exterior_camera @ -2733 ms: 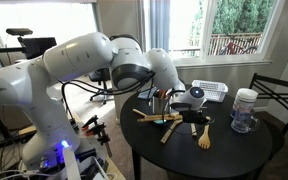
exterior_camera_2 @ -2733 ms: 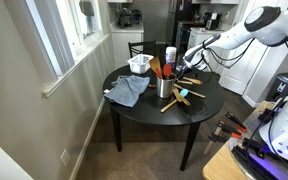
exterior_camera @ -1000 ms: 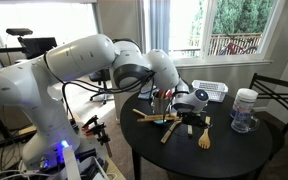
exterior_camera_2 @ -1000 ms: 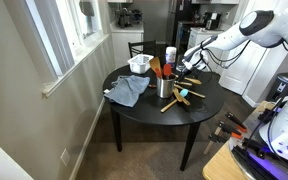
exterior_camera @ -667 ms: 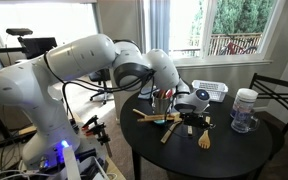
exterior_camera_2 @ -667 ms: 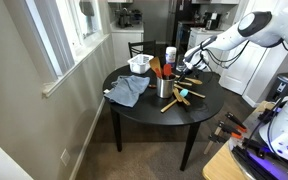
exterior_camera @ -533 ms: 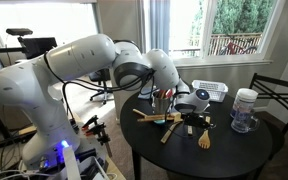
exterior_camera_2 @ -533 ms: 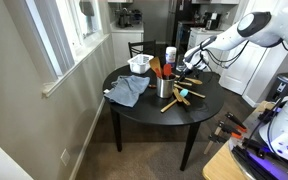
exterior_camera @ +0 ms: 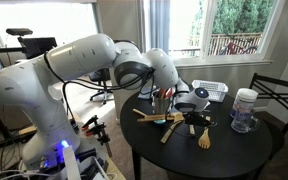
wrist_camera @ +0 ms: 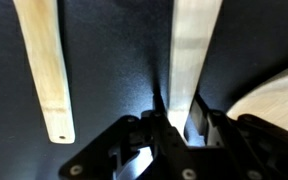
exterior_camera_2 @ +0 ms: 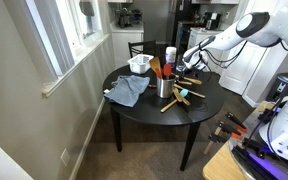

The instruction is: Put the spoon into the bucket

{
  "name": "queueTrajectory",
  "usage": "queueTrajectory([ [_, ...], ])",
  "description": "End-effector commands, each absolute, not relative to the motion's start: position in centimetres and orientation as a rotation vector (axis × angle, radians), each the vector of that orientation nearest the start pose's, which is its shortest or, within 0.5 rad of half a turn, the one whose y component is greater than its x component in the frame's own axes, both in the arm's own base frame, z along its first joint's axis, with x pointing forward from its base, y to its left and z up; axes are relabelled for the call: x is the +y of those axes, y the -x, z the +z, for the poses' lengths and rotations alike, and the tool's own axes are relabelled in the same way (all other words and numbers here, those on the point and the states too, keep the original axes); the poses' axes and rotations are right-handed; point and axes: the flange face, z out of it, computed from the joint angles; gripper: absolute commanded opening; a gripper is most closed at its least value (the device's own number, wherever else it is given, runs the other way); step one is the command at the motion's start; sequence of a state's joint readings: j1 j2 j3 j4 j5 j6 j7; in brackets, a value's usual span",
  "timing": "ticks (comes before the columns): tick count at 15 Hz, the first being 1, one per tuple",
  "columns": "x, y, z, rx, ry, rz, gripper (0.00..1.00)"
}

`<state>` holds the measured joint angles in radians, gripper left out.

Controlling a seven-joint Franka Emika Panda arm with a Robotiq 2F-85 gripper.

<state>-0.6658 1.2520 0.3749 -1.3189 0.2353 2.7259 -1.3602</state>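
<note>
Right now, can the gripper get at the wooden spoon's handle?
Probably yes: in the wrist view the gripper straddles the wooden spoon's handle, a finger on each side; the other wooden handle lies apart.

Wrist view: left handle [wrist_camera: 44,60], right handle [wrist_camera: 192,50] cut by top edge; pale shape [wrist_camera: 279,95] at right edge blurred.

Exterior view well above bench height: looks across the round black bench [exterior_camera: 229,150] toward the windows [exterior_camera: 234,30], arm [exterior_camera: 84,60] filling the left foreground.

Exterior view higher, farther off: looks down on the same bench [exterior_camera_2: 144,112], arm [exterior_camera_2: 234,35] entering from the right.

Shared by both: bench top, arm's end.

Wrist view: very close, straight down on a wooden handle [wrist_camera: 196,50], jaws at the bottom edge.
</note>
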Motion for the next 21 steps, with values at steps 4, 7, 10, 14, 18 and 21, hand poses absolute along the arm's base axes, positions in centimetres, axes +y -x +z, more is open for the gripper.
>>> queueTrajectory([
  [4,-27.0,-66.8,1.9,-0.805,2.803,-0.671,0.13],
  [7,-27.1,-66.7,2.3,-0.803,2.801,-0.682,0.13],
  [10,-27.1,-66.8,4.4,-0.81,2.812,-0.752,0.13],
  [14,-26.8,-67.6,6.9,-0.816,2.844,-0.831,0.13],
  [18,-26.3,-68.0,8.9,-0.817,2.848,-0.886,0.12],
  [21,-25.6,-68.2,10.4,-0.815,2.85,-0.94,0.11],
])
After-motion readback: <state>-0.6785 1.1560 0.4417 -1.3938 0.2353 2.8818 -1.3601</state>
